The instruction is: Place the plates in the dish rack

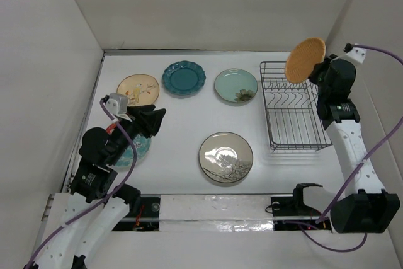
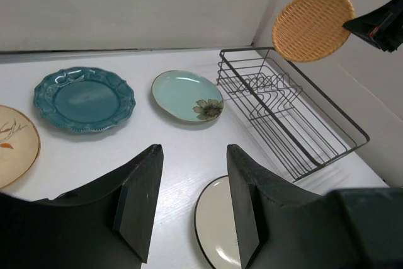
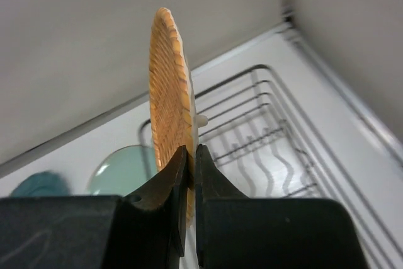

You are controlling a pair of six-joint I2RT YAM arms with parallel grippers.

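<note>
Top external view: the right gripper (image 1: 320, 71) pinches the rim of the orange woven-look plate (image 1: 305, 59), held on edge in the air above the far end of the empty dish rack (image 1: 296, 147). Loading is just beginning; next the plate likely lowers between dividers (image 1: 296, 102), minding the close wall (image 1: 378, 55). The left gripper (image 1: 153, 120) hangs open, well apart.

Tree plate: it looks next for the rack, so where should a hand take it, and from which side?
The tree plate lies flat on the table, so only its dark rim offers a pinch. Probably take the left rim, coming down from the left with the open left hand; the right hand is shut on the orange plate.
</note>
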